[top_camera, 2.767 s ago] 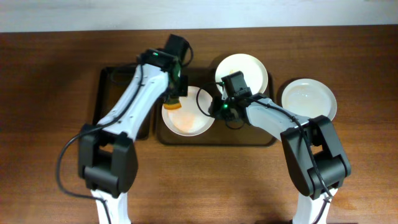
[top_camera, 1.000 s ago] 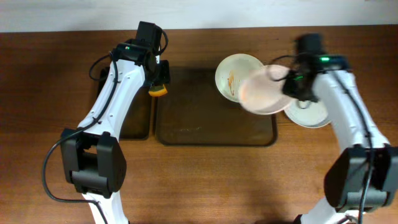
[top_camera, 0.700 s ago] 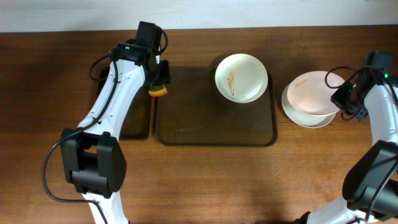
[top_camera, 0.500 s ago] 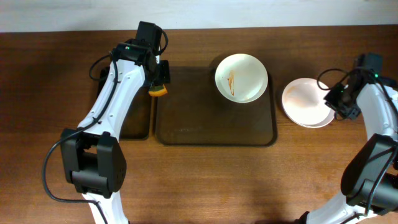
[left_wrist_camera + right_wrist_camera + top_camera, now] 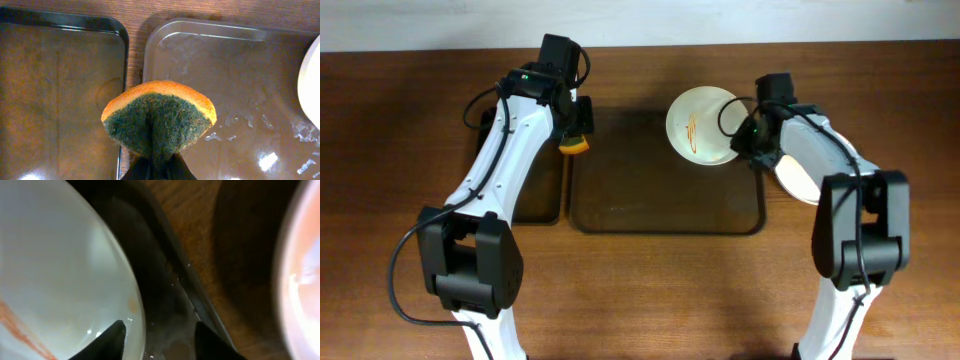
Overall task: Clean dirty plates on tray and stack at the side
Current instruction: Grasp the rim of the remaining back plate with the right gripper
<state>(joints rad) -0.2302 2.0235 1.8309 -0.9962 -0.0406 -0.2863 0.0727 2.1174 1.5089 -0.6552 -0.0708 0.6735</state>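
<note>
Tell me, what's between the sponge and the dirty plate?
Only bare brown tray, wet and shiny, lies between the sponge and the streaked plate. The overhead and left wrist views show it.

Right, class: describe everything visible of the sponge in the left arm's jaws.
The sponge has an orange foam body and a dark green scouring face. The left gripper pinches it at its base, so it folds and fans out. It hangs over the wood strip between the black tray and the brown tray, seemingly touching only the jaws.
</note>
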